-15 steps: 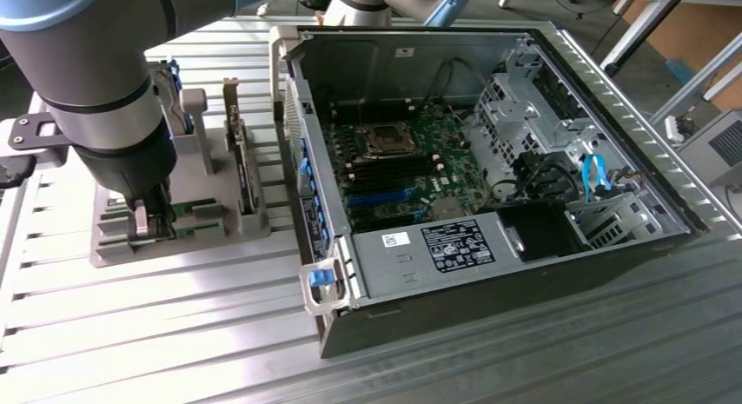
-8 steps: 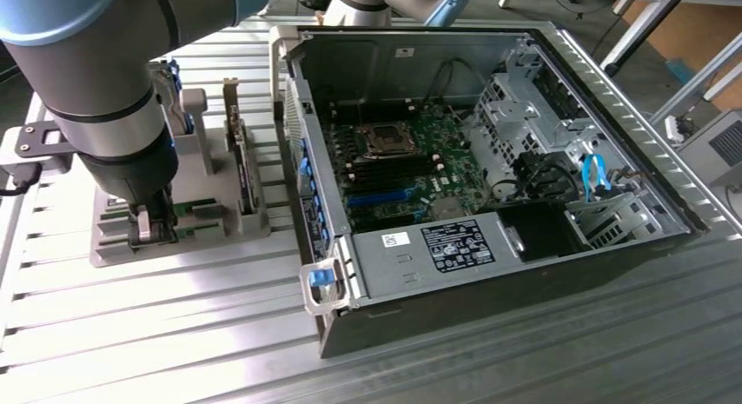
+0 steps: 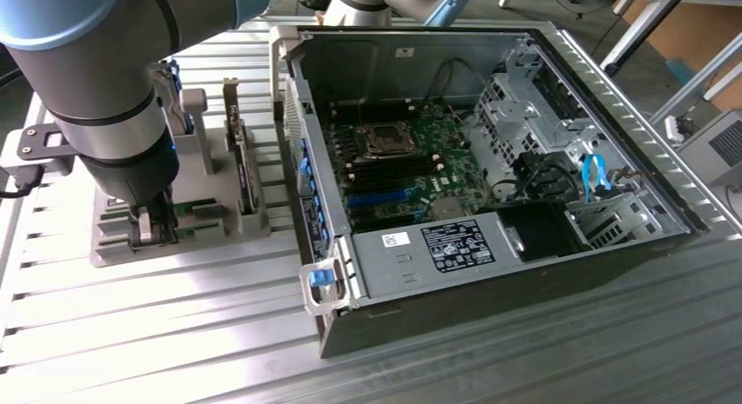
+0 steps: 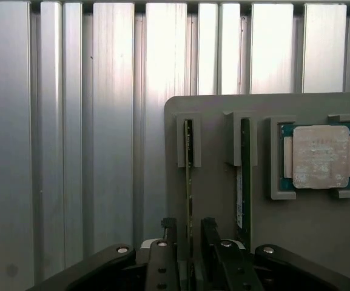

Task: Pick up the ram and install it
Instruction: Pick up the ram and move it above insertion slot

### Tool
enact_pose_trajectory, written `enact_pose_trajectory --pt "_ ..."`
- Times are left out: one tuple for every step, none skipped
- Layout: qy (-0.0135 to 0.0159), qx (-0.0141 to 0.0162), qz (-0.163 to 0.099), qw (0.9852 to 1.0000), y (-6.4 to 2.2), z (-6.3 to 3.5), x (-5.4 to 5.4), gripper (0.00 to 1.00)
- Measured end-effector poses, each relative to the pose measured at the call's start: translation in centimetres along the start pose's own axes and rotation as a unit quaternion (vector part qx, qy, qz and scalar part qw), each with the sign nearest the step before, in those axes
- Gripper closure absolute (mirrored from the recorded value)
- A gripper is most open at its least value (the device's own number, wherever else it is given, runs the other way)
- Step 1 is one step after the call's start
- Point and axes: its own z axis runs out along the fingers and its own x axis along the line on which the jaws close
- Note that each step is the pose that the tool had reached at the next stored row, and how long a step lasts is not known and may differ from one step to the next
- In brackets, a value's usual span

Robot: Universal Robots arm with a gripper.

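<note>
The ram [image 4: 188,182] is a thin green stick standing on edge in a slot of the grey holder [image 4: 211,182]. My gripper [image 4: 188,229] is lowered over its middle, one dark finger [image 4: 168,233] on each side with a small gap left, so it stands open around the stick. An identical second green stick [image 4: 244,176] stands in the neighbouring slot. In the exterior view my gripper [image 3: 151,230] is down at the holder [image 3: 221,239], at the exterior view's left of the open computer case [image 3: 464,152].
A processor chip [image 4: 320,156] lies in a recess of the holder beside the sticks. An upright expansion card [image 3: 238,152] stands in the holder near the case wall. The motherboard [image 3: 406,169] lies inside the case. Ribbed metal table [image 3: 174,334] surrounds everything.
</note>
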Motion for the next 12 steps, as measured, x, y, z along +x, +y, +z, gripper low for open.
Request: enact_pose_trajectory --pt "0.0000 0.0000 0.000 1.0000 0.00 0.00 0.0 0.71" --pt "0.0000 0.0000 0.000 1.0000 0.00 0.00 0.0 0.78" --pt "0.0000 0.0000 0.000 1.0000 0.00 0.00 0.0 0.87" --pt "0.0000 0.0000 0.000 1.0000 0.00 0.00 0.0 0.87" --pt "0.0000 0.0000 0.000 1.0000 0.00 0.00 0.0 0.87" --pt "0.0000 0.0000 0.000 1.0000 0.00 0.00 0.0 0.87" --pt "0.0000 0.0000 0.000 1.0000 0.00 0.00 0.0 0.87" --pt "0.0000 0.0001 0.000 1.0000 0.00 0.01 0.0 0.87" --pt "0.0000 0.0001 0.000 1.0000 0.00 -0.01 0.0 0.87" --pt "0.0001 0.0000 0.000 1.0000 0.01 -0.25 0.0 0.87" --pt "0.0002 0.0001 0.000 1.0000 0.02 -0.88 0.0 0.87" --pt "0.0001 0.0000 0.000 1.0000 0.02 -1.14 0.0 0.87"
